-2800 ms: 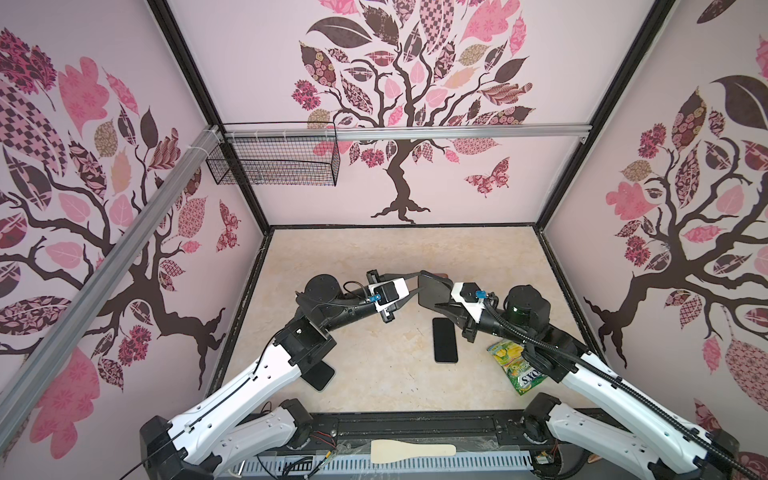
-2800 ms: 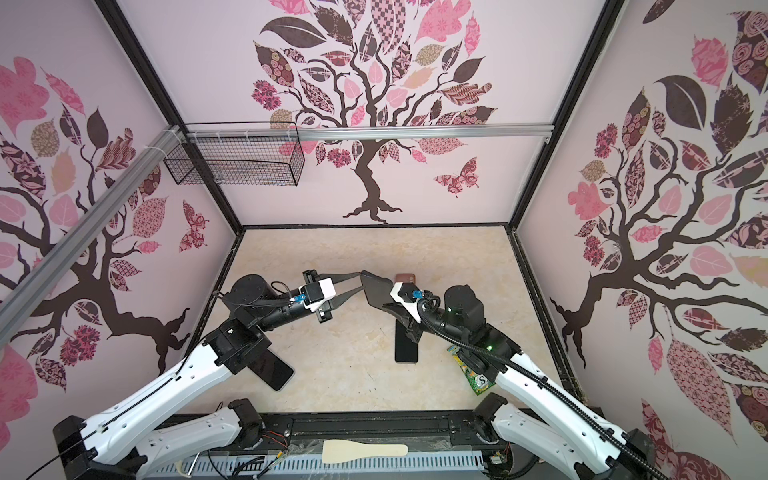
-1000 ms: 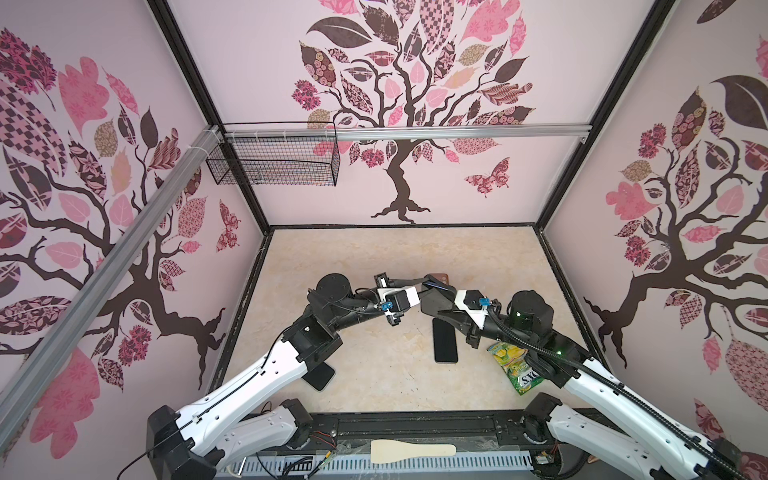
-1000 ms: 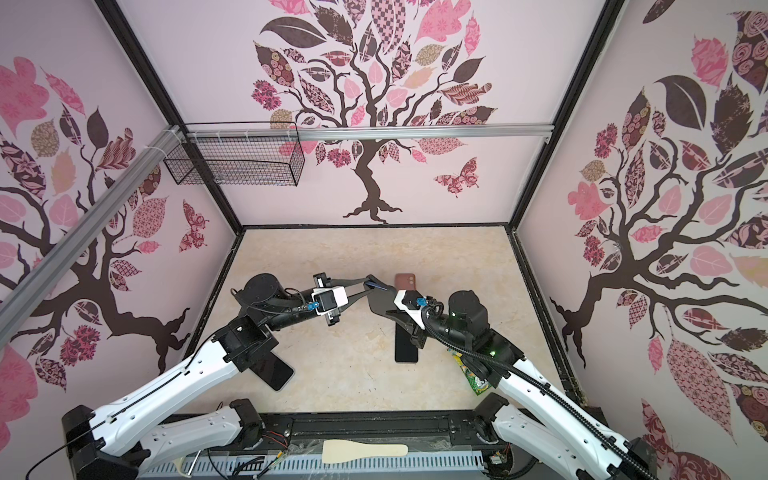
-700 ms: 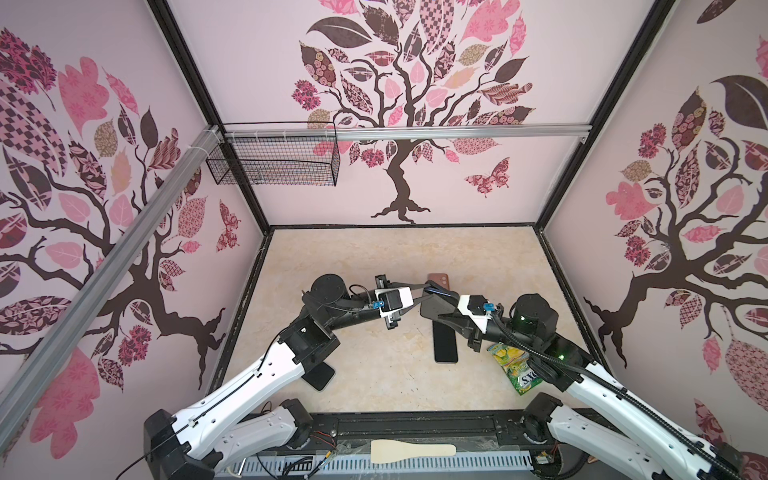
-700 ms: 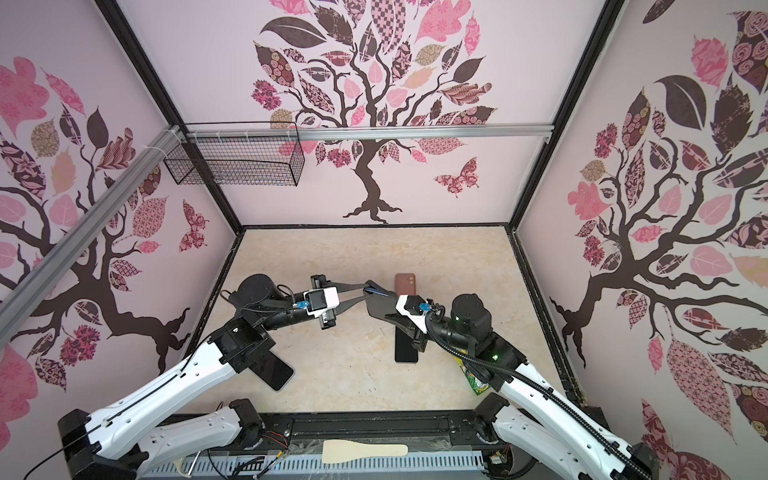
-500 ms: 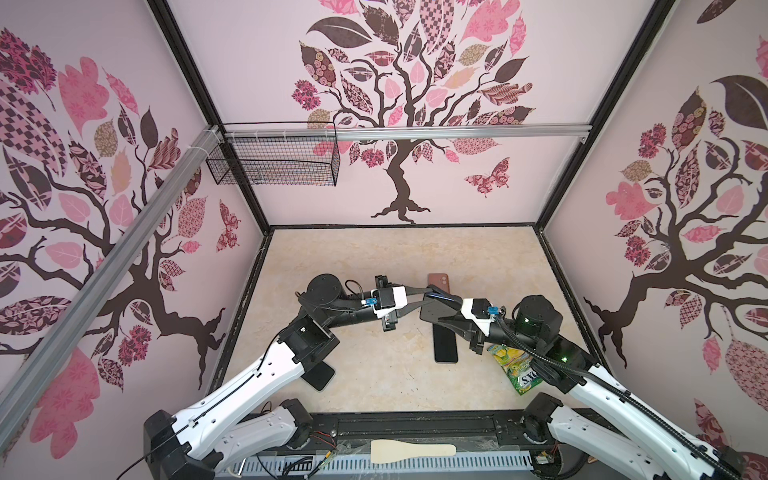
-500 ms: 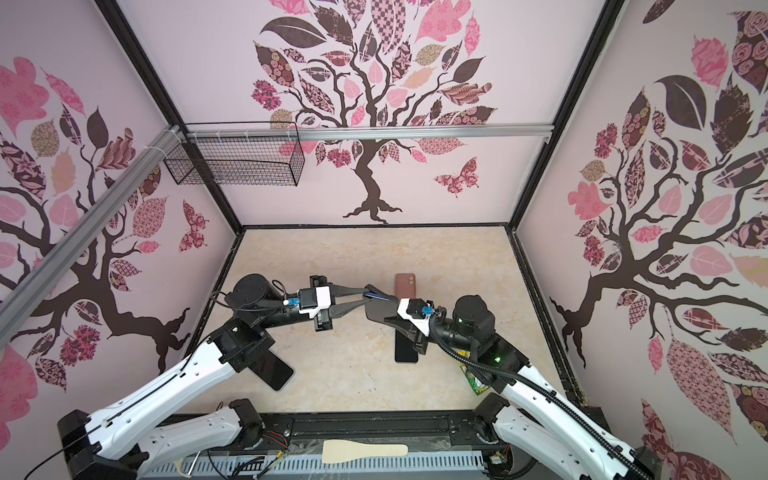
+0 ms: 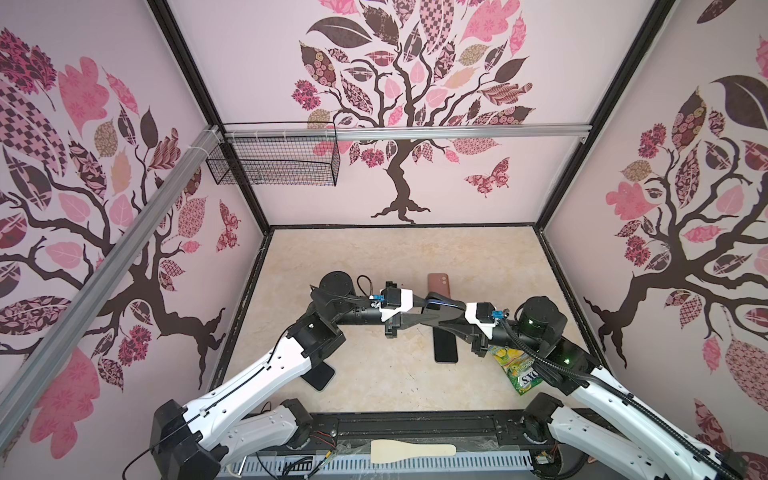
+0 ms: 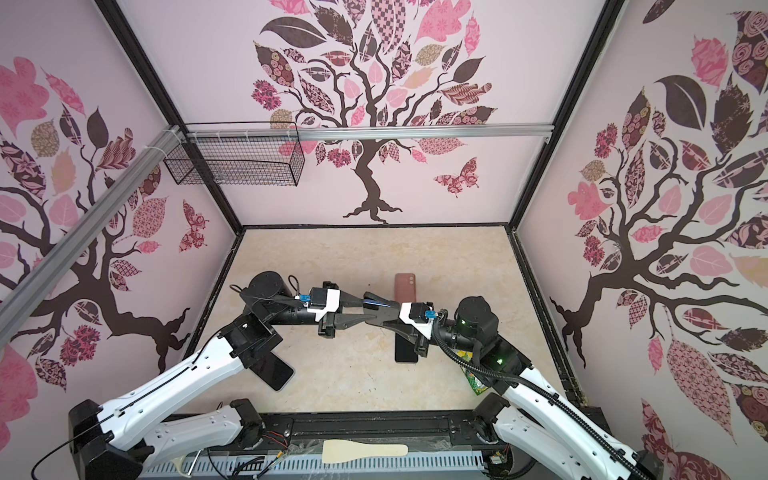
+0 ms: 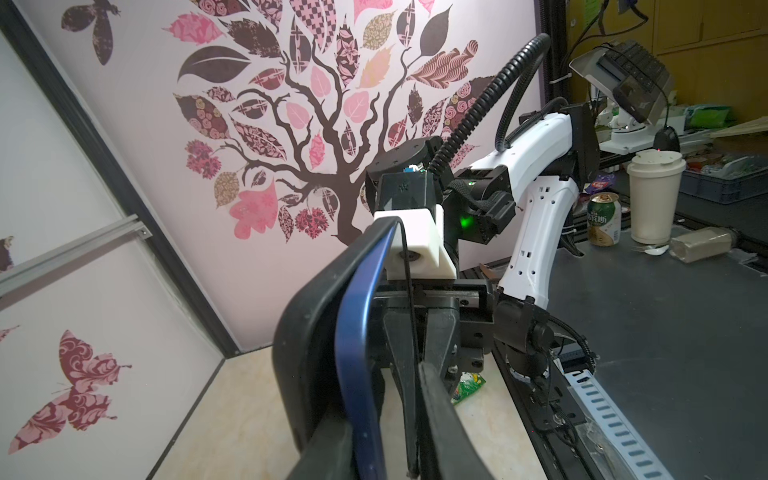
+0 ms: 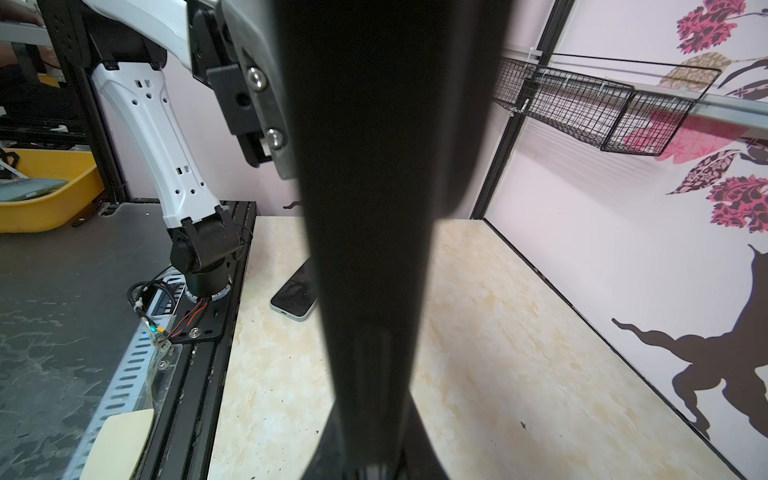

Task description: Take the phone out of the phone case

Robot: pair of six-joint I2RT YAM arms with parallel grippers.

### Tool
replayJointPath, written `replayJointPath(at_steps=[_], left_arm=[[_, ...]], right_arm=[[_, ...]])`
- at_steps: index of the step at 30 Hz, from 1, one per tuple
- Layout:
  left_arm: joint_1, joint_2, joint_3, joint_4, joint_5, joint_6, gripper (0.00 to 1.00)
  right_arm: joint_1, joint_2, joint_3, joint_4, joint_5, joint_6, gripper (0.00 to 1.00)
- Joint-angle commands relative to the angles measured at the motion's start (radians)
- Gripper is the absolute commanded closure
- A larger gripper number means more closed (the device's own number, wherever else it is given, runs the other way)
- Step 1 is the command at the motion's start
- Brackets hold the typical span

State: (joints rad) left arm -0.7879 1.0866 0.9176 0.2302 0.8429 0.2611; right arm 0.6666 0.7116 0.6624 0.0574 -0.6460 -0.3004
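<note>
Both grippers meet above the middle of the table, with one thing between them. It is a black phone case (image 9: 440,298) (image 11: 299,353) with the phone's blue edge (image 11: 355,353) (image 9: 446,305) standing beside its shell. My left gripper (image 9: 434,316) (image 11: 382,440) has its fingers part open on either side of the blue edge. From the opposite side my right gripper (image 10: 386,323) (image 12: 374,457) is shut on the case. The case fills the middle of the right wrist view.
A dark phone (image 9: 445,347) lies flat under the grippers, a brown one (image 9: 439,282) further back and another (image 9: 320,376) under the left arm. A green snack packet (image 9: 517,368) lies by the right arm. There is a wooden spatula (image 9: 411,451) on the front rail and a wire basket (image 9: 274,166) on the back wall.
The left gripper, open beside the upright case 2.8 s ago, has moved in around it, still part open. The case still stands upright between the two grippers.
</note>
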Motion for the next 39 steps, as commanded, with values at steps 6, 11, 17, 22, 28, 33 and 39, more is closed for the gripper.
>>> replayJointPath(at_steps=[6, 11, 17, 22, 28, 33, 39], left_arm=[[-0.019, 0.071, -0.102, -0.108, 0.15, -0.066, 0.76], [-0.019, 0.074, -0.121, -0.079, 0.157, -0.083, 0.76], [-0.019, 0.08, -0.137, -0.035, 0.165, -0.104, 0.77], [-0.019, 0.078, -0.139, -0.001, 0.172, -0.117, 0.84], [-0.017, 0.049, -0.126, -0.012, 0.169, -0.102, 0.93], [-0.007, 0.021, -0.112, -0.035, 0.174, -0.077, 1.0], [0.007, -0.01, -0.054, -0.186, 0.155, 0.023, 1.0]], right_arm=[[0.016, -0.029, 0.13, 0.358, -0.069, 0.122, 1.0], [0.016, -0.029, 0.127, 0.411, -0.073, 0.156, 1.0], [0.015, -0.034, 0.129, 0.445, -0.079, 0.187, 1.0], [0.016, -0.031, 0.119, 0.436, -0.077, 0.184, 1.0], [0.016, -0.03, 0.102, 0.351, -0.06, 0.133, 1.0], [0.016, -0.037, 0.093, 0.272, -0.057, 0.082, 1.0], [0.016, -0.042, 0.089, 0.16, -0.046, 0.033, 0.94]])
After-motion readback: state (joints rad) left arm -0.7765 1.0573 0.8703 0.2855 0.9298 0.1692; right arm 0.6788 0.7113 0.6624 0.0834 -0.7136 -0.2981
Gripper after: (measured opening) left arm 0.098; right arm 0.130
